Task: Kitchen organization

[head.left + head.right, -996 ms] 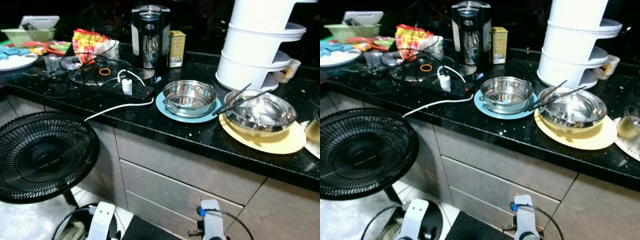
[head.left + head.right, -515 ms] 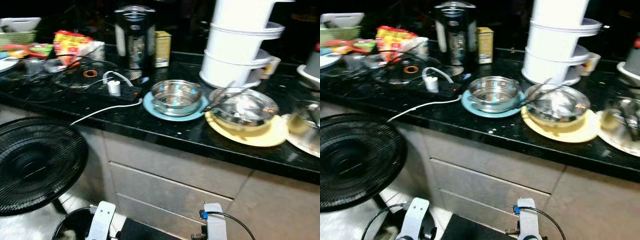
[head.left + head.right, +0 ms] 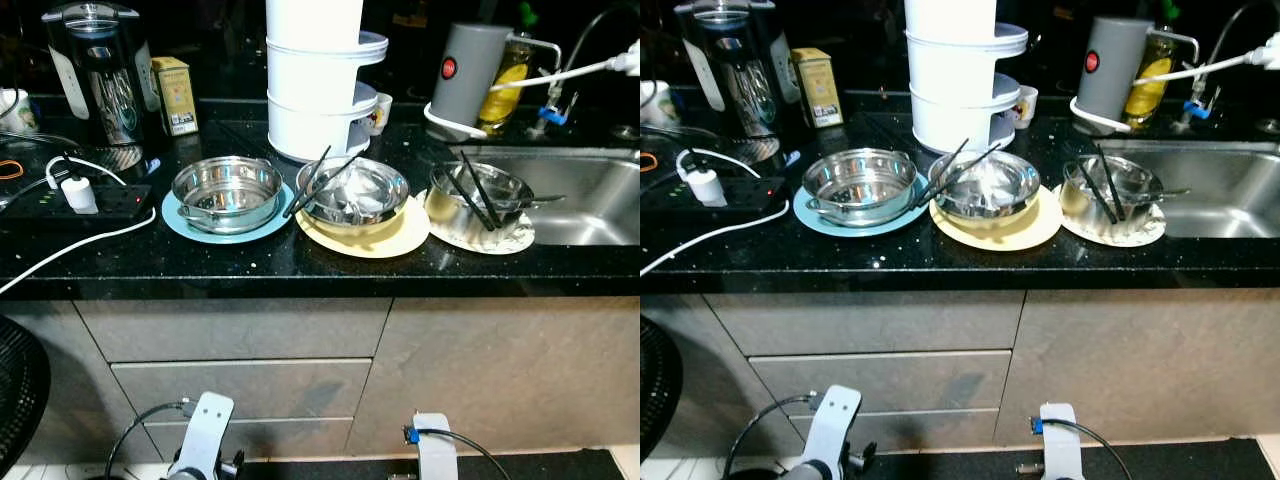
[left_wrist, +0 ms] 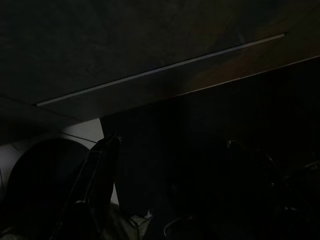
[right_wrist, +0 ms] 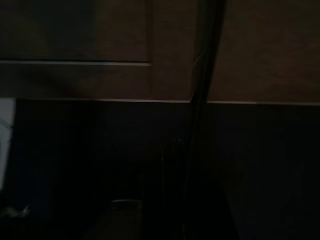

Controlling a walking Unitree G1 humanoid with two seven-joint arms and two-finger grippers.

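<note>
Three sets of dishes stand in a row on the black counter (image 3: 300, 270). A steel pot (image 3: 227, 192) sits on a blue plate (image 3: 180, 222). To its right, a steel bowl (image 3: 352, 192) holding black chopsticks (image 3: 318, 175) rests on a yellow plate (image 3: 400, 238). A smaller steel bowl (image 3: 475, 190) with chopsticks and a spoon sits on a white plate (image 3: 505, 240) beside the sink (image 3: 590, 195). My left arm (image 3: 205, 440) and right arm (image 3: 432, 460) hang low in front of the drawers. Both wrist views are very dark.
A white stacked steamer (image 3: 315, 80) stands behind the bowls. A kettle (image 3: 95, 70), a yellow box (image 3: 177, 95) and a power strip (image 3: 80, 200) with a white cord are at the left. A grey canister (image 3: 468, 70) and a faucet (image 3: 580, 70) are by the sink. A black fan's edge (image 3: 15, 400) is at the lower left.
The camera has swung to the right: the fan has slid almost out at the left, and the sink and third bowl have come into view. The dishes have not moved.
</note>
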